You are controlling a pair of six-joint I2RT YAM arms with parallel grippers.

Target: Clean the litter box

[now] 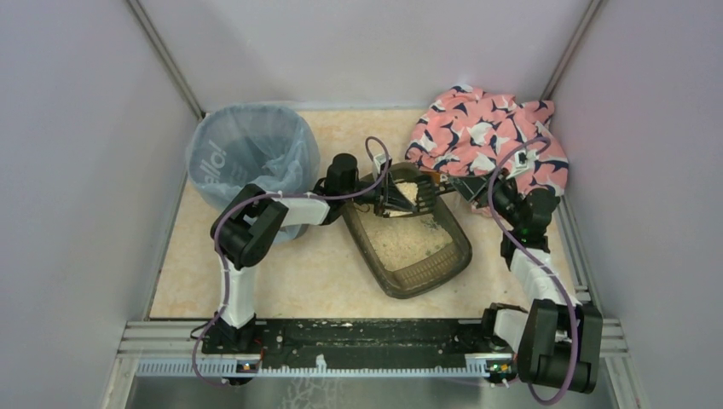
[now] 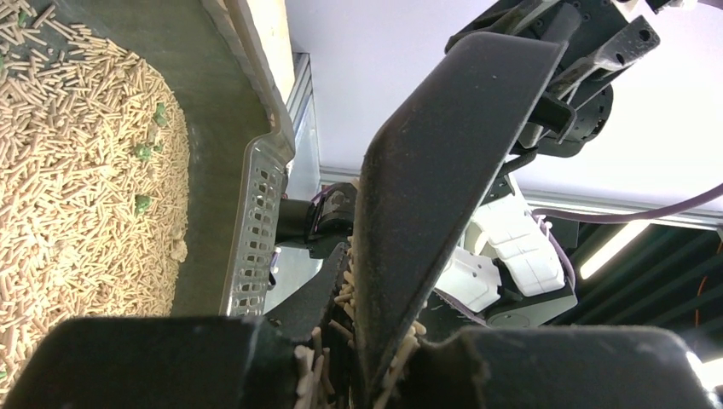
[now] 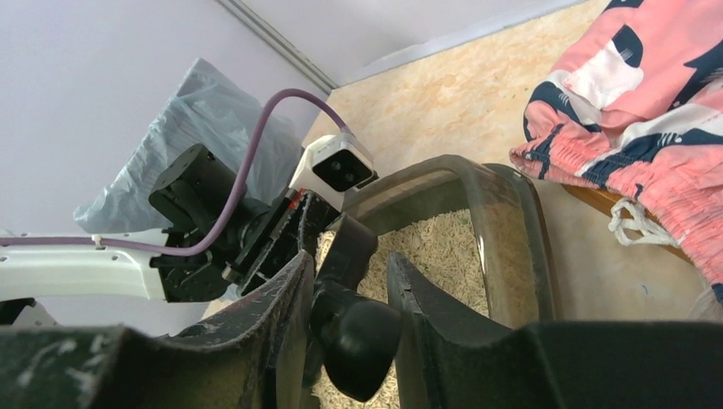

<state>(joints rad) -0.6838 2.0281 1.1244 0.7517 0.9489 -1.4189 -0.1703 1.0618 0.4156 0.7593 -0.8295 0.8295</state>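
1. Since green clumps (image 2: 142, 203) lay among the pellets (image 2: 68, 170), cleaning looked unfinished.
2. The litter box (image 1: 426, 279) sat skewed at the middle of the table (image 1: 281, 273), its far end beneath both grippers.
3. The left gripper (image 2: 367, 366) pinched the scoop (image 2: 443, 170) by its blade.
4. The right gripper (image 3: 349, 298) had its fingers (image 3: 426, 307) either side of the scoop's handle (image 3: 358, 336); whether they gripped it, I could not tell.

From above I saw the litter box (image 1: 465, 253) lying askew in the middle of the table (image 1: 307, 277). The left gripper (image 1: 381, 201) and the right gripper (image 1: 445, 184) were close together over its far end, with a dark scoop (image 1: 401, 198) between them. The bin (image 1: 205, 162) with its blue bag stood to the left, and a pink patterned cloth (image 1: 486, 136) lay at the far right.
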